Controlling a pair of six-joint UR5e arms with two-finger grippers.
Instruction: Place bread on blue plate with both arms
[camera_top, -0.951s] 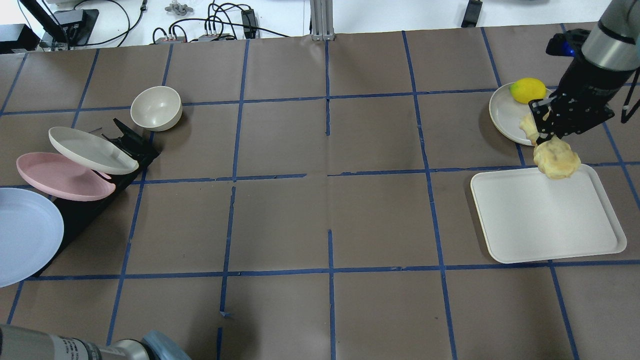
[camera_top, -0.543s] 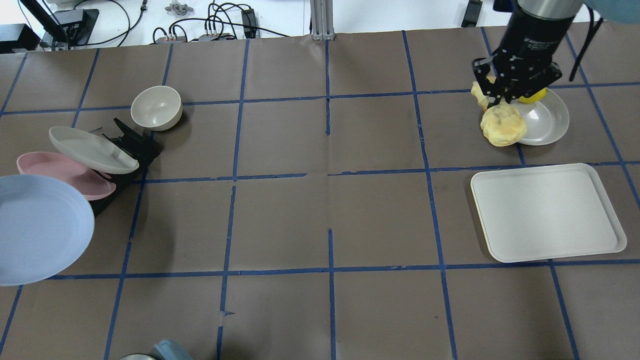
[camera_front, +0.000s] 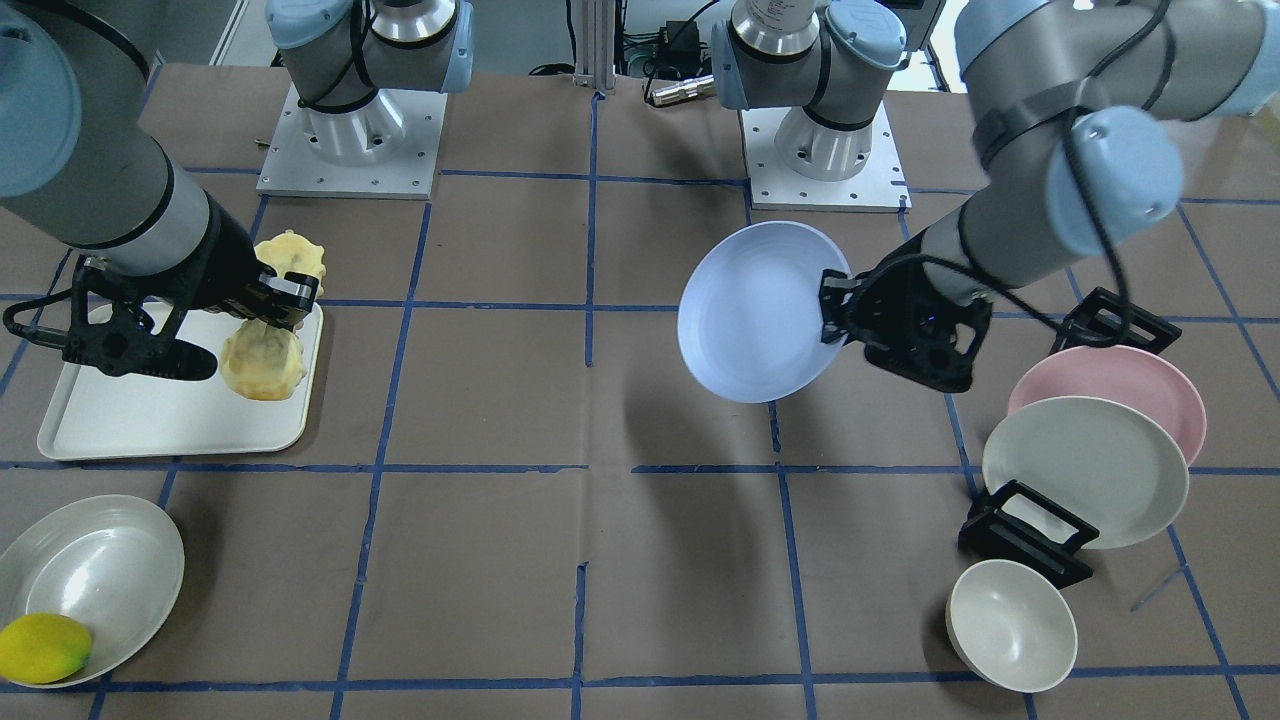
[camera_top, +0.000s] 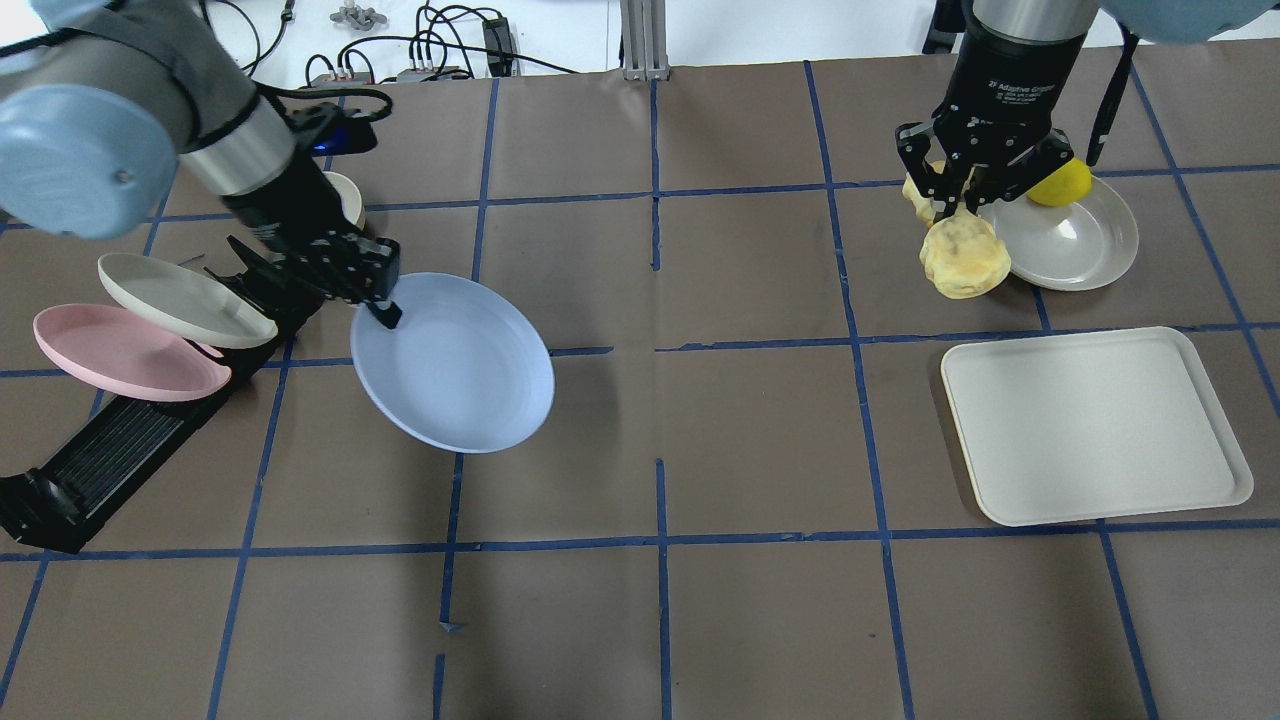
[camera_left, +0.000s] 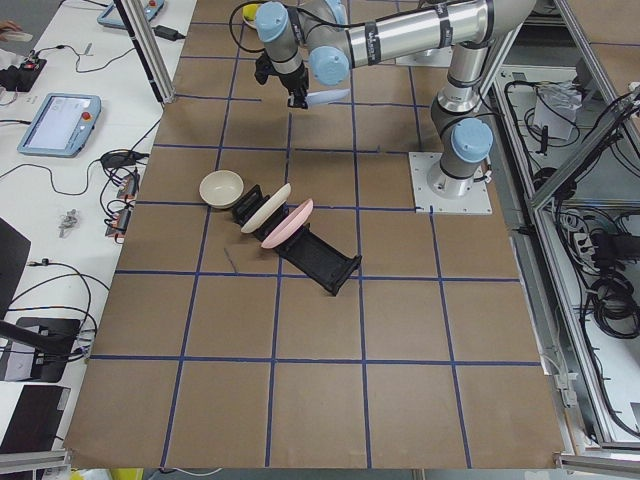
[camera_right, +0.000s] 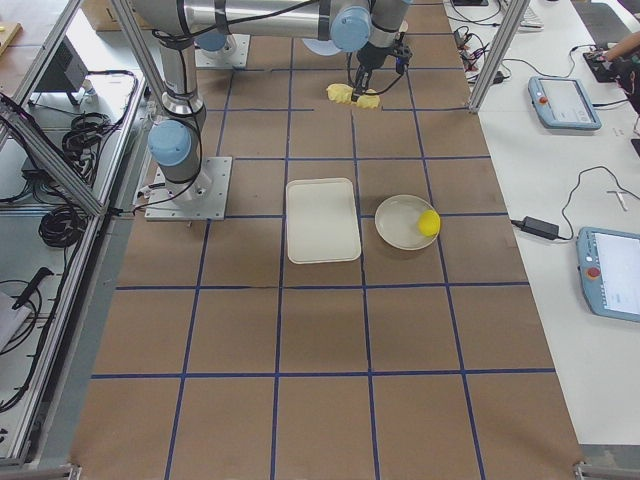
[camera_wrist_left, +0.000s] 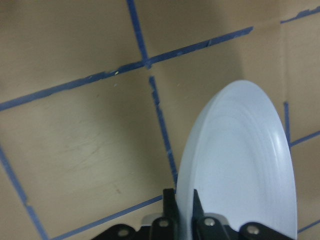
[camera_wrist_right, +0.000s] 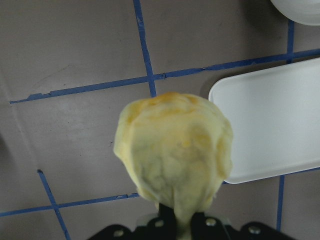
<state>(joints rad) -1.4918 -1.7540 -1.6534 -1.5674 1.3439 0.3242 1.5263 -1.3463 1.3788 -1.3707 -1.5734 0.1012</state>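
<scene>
My left gripper (camera_top: 378, 300) is shut on the rim of the pale blue plate (camera_top: 460, 370) and holds it tilted above the table, left of centre. The plate also shows in the front view (camera_front: 750, 320) and the left wrist view (camera_wrist_left: 245, 170). My right gripper (camera_top: 960, 205) is shut on the pale-yellow bread (camera_top: 965, 262), which hangs down from the jaws above the table near the far right. The bread fills the right wrist view (camera_wrist_right: 175, 150) and shows in the front view (camera_front: 262, 362).
A white tray (camera_top: 1095, 430) lies at the right. An off-white plate (camera_top: 1075, 250) with a yellow lemon (camera_top: 1062, 185) sits beyond it. A black dish rack (camera_top: 120, 450) at the left holds a pink plate (camera_top: 120, 355) and an off-white plate (camera_top: 180, 300). A bowl (camera_front: 1010, 625) stands beside the rack.
My left gripper has carried the blue plate from the table's left edge to the right, toward the middle. My right gripper has moved the bread leftward, off the tray's far edge.
</scene>
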